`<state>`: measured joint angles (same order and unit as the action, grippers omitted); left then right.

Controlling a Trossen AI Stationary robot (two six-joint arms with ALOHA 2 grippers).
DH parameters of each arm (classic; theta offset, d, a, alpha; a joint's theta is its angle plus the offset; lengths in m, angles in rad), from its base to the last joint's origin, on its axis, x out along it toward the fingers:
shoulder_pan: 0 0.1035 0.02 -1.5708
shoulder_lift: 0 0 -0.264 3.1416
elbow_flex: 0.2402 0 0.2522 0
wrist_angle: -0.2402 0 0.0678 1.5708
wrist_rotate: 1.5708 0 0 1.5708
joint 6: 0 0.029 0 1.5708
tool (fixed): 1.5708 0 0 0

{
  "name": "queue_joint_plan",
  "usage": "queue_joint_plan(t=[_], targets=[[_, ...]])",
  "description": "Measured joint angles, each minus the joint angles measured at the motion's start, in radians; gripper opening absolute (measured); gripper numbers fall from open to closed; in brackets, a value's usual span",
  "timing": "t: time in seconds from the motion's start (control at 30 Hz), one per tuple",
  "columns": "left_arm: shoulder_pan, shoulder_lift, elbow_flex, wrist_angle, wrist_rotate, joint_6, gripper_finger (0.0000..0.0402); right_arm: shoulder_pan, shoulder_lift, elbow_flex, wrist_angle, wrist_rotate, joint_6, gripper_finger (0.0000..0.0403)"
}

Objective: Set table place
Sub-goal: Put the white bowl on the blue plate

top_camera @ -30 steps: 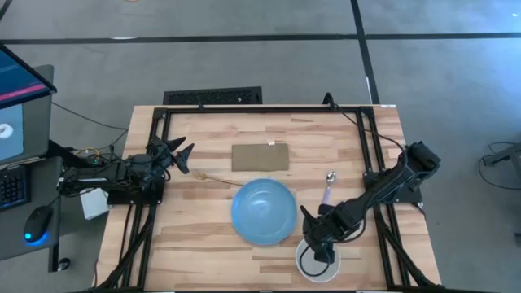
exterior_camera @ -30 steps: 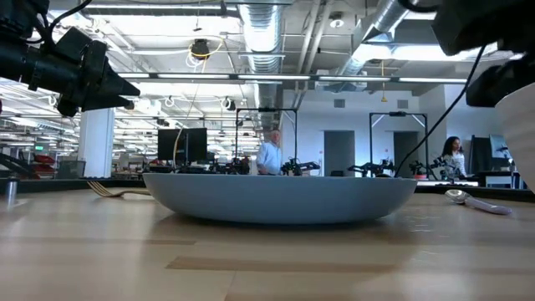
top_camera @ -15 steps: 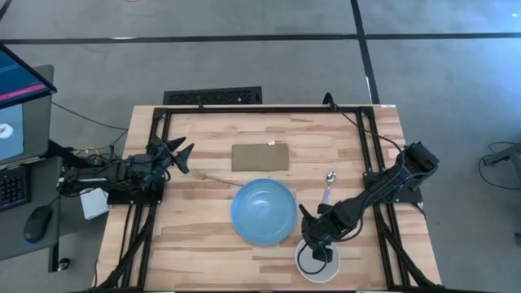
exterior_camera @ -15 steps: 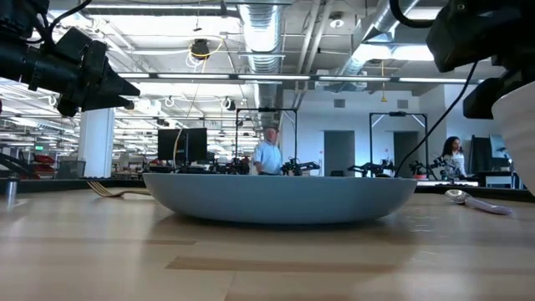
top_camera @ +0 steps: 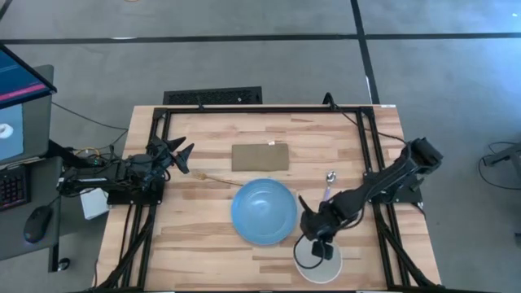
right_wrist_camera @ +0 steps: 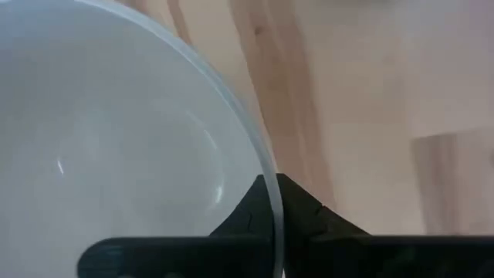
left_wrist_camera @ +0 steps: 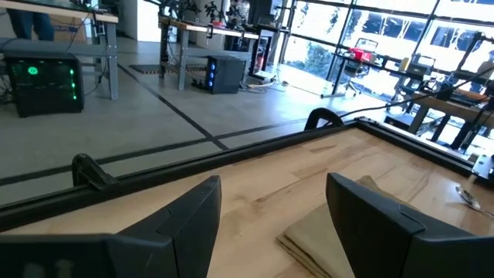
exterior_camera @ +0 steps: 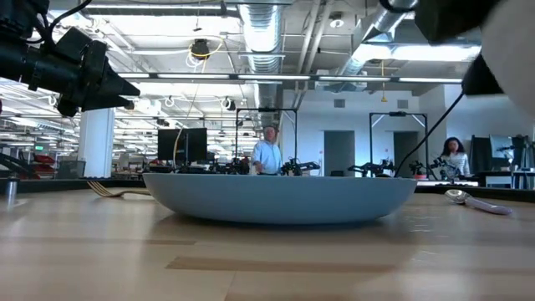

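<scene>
With its fingers clamped on the rim of the white bowl (top_camera: 317,260), the right pincer (top_camera: 319,247) holds it near the worktop's (top_camera: 203,236) front edge, the blue plate (top_camera: 263,212) just beside. The left pincer (top_camera: 184,157) waits spread and empty, well apart.

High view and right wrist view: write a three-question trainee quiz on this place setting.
1. True or false: the right end effector is shut on the bowl rim.
2. Which lies nearest the left end effector? A spoon B fork C plate
3. Fill in: the brown mat lies on the far side of the ____.

Key: 1 true; 2 B; 3 plate.
</scene>
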<state>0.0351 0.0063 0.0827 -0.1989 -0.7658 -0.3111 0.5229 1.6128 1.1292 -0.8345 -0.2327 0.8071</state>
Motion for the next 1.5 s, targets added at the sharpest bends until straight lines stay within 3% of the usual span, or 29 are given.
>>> queue_joint_plan(t=[0.33, 0.67, 0.97, 1.5], targets=[[0.000, 0.000, 0.000, 0.000, 0.000, 0.000, 0.0224, -0.239, -0.128, 0.149, -0.054, 0.134, -0.100, 0.0021], [0.000, 0.000, 0.000, 0.000, 0.000, 0.000, 0.0224, -0.466, 0.000, 0.299, -0.054, 0.175, -0.213, 0.0021], [0.000, 0.000, 0.000, 0.000, 0.000, 0.022, 0.0224, -0.486, 0.182, 0.390, -0.068, 0.124, -0.295, 0.0021], [0.000, 0.002, 0.000, -0.001, 0.000, 0.023, 0.0224, -0.485, 0.369, 0.390, -0.033, 0.061, -0.345, 0.0021]])
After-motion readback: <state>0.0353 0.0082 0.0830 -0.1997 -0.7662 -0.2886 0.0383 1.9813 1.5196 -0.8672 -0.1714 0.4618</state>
